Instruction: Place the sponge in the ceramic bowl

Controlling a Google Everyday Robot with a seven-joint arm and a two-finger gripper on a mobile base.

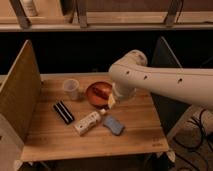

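— Where's the sponge (114, 125)?
— On the counter (137, 137), at 5 o'clock from the ceramic bowl (90, 96), long axis running 10 to 4 o'clock. There is open wood toward the front and right edges.
— The pincer (111, 102)?
— At the bowl's 4 o'clock rim. I cannot tell whether it is spread or closed.

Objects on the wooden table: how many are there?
5: plastic cup at back left, ceramic bowl beside it, black striped block front left, white bottle lying centre, sponge to its right. The gripper hovers at the bowl's right edge; its arm may hide more.
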